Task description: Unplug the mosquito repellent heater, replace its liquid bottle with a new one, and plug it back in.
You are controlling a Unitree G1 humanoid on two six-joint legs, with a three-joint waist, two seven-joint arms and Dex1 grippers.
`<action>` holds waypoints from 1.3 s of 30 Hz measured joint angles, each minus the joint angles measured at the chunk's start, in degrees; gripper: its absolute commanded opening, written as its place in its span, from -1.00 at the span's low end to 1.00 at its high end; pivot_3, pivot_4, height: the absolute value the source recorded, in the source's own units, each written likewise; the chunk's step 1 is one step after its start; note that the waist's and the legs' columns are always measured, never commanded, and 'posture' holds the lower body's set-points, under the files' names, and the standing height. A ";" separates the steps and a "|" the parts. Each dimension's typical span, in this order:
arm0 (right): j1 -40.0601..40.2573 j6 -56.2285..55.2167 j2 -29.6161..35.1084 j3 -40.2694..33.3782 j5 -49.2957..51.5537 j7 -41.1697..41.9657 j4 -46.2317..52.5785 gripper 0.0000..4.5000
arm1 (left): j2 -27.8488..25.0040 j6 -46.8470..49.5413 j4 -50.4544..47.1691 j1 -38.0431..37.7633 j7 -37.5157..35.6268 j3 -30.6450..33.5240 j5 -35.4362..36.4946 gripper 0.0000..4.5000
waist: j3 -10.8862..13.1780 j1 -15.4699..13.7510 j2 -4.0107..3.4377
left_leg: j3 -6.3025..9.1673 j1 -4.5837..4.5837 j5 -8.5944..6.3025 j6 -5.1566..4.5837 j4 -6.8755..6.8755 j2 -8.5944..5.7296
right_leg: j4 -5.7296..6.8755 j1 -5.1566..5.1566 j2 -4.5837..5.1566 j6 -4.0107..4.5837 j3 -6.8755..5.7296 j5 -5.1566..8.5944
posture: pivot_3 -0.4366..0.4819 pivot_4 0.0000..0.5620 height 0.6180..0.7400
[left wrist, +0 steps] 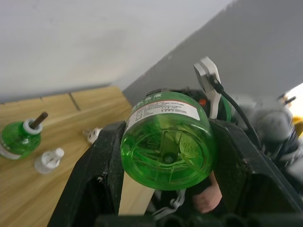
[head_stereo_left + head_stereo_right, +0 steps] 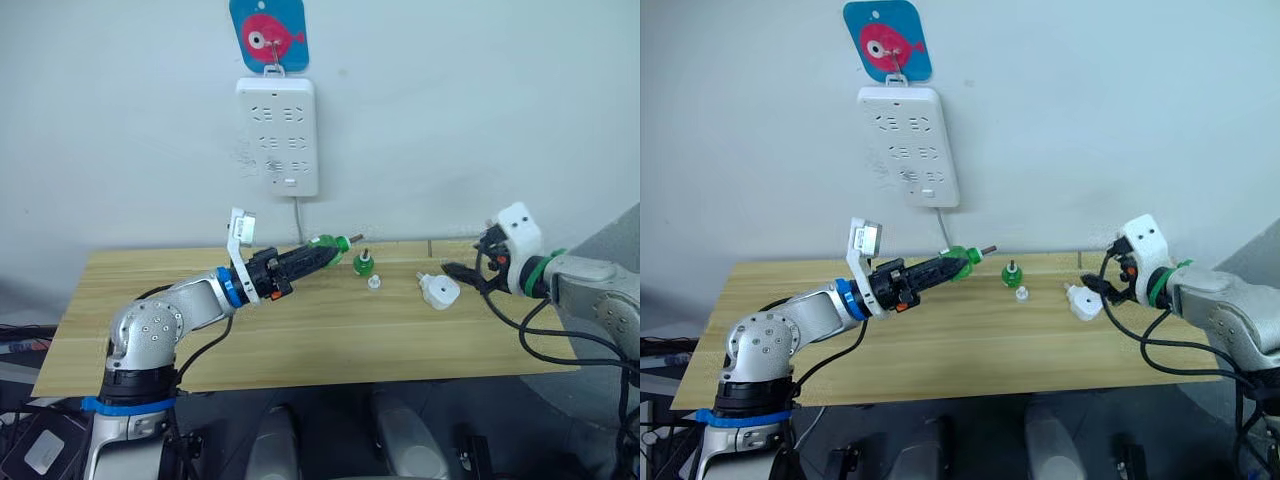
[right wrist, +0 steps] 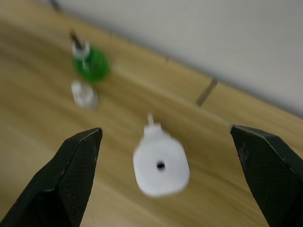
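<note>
My left gripper (image 2: 318, 252) is shut on a green liquid bottle (image 2: 332, 243) and holds it level above the table, wick pointing right. In the left wrist view the bottle's round base (image 1: 165, 151) sits between the black fingers (image 1: 97, 165). A second green bottle (image 2: 364, 263) stands upright on the table with a small white cap (image 2: 374, 282) beside it. The white mosquito repellent heater (image 2: 439, 291) lies unplugged on the wood to their right. My right gripper (image 3: 164, 130) is open just right of the heater (image 3: 161, 165), its fingers spread wide and apart from it.
A tall white power strip (image 2: 278, 135) hangs on the wall under a blue fish card (image 2: 269, 33), its cord dropping behind the wooden table (image 2: 300, 335). A grey surface (image 2: 625, 240) rises at the far right.
</note>
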State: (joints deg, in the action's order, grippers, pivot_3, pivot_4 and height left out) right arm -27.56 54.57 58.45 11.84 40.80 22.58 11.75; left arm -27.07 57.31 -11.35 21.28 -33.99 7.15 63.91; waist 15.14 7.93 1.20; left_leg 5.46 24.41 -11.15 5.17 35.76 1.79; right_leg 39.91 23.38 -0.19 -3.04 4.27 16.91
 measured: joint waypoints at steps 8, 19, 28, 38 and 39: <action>-11.69 4.47 -2.80 14.42 -14.53 13.32 -10.73 1.00 | -2.09 -3.74 -3.15 -3.82 -6.33 -4.39 -6.91 0.03 | 0.22 -0.09 0.08 | 0.02 0.02 -0.02 -0.02 -0.01 0.00 | -0.04 0.00 0.02 0.00 -0.02 0.00 | -0.43 -0.05 0.94; -18.14 4.43 -13.94 18.82 -26.56 21.18 -28.15 1.00 | -2.02 -5.28 -6.52 -6.97 -7.93 -5.66 -9.12 0.03 | 0.37 -0.60 0.08 | 0.09 0.05 -0.02 -0.03 0.00 -0.01 | -0.01 0.01 0.05 0.15 -0.11 -0.09 | -0.32 -0.09 0.94; -18.67 -2.14 -19.72 19.91 -35.14 23.74 -36.77 1.00 | -2.02 -5.64 -6.78 -7.58 -8.02 -5.60 -9.71 0.03 | 0.36 -1.42 0.08 | 0.13 0.05 -0.02 -0.02 0.01 -0.02 | 0.00 0.00 0.06 0.23 -0.14 -0.15 | -0.29 -0.12 0.94; -18.62 -5.46 -21.16 19.09 -40.09 25.90 -40.83 0.32 | -2.03 -6.80 -6.50 -7.54 -9.31 -5.63 -10.96 0.03 | 0.36 -1.54 0.08 | 0.14 0.05 -0.01 -0.02 0.02 -0.03 | 0.01 0.00 0.08 0.28 -0.15 -0.18 | -0.35 -0.15 0.94; -18.53 -5.40 -21.13 18.76 -40.14 26.11 -40.48 0.32 | -2.02 -6.84 -6.31 -7.43 -9.41 -5.66 -11.15 0.03 | 0.36 -1.53 0.08 | 0.14 0.05 -0.02 -0.02 0.02 -0.03 | 0.01 0.00 0.08 0.28 -0.15 -0.18 | -0.37 -0.16 0.94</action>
State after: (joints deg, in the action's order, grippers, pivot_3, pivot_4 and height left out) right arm -46.10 49.18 37.32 30.59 0.66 48.69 -28.73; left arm -29.10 50.47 -17.65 13.85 -43.41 1.50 52.76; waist 15.50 6.39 1.28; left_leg 5.60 24.46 -11.17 5.15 35.78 1.75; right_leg 39.92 23.38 -0.11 -2.77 4.11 16.73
